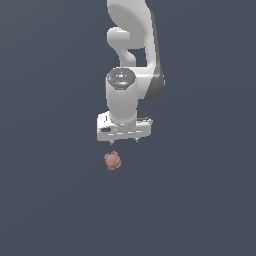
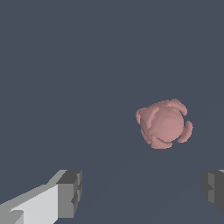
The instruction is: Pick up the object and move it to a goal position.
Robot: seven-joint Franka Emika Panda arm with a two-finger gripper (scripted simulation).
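The fingers (image 2: 70, 194) fill the near edge of the wrist view, one a grey pad on a white link, the other (image 2: 213, 189) a dark grey block cut by the frame. They stand far apart with nothing between them, so the jaws are open. Beyond them lies the object (image 2: 164, 124), a reddish-pink knobbly blob with a smooth rounded middle and small lobes around its rim. It sits on the plain dark blue-grey floor (image 2: 65, 65), apart from both fingers and closer to the dark cut-off one than to the white-linked one.

In the exterior view the white arm (image 1: 131, 45) comes down from the top of the frame and ends in the gripper (image 1: 124, 141), whose short fingertips point down. The object (image 1: 113, 160) rests on the floor (image 1: 45, 200) just below the gripper, slightly toward the exterior view's left of its middle. A small gap shows between the fingertips and the object; they do not touch
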